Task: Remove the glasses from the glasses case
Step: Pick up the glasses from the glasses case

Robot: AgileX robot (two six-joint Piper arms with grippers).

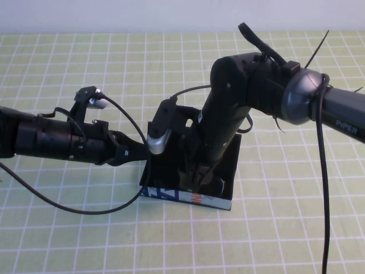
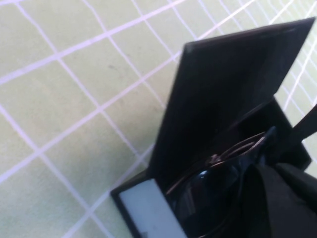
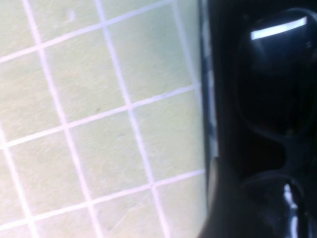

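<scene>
The glasses case (image 1: 183, 196) lies mid-table with its light blue printed side towards me and its black lid (image 2: 223, 94) raised open. The dark glasses (image 2: 213, 181) lie inside it; their tinted lenses also show in the right wrist view (image 3: 277, 74), next to the case wall (image 3: 208, 124). My left gripper (image 1: 140, 153) reaches in from the left and sits at the case's left edge. My right gripper (image 1: 202, 174) points down into the open case over the glasses. In the high view the right arm hides most of the case's inside.
The table is covered by a light green cloth with a white grid (image 1: 85, 228). Black cables (image 1: 68, 208) loop from the left arm over the cloth in front of it. A cable (image 1: 323, 188) hangs down beside the right arm.
</scene>
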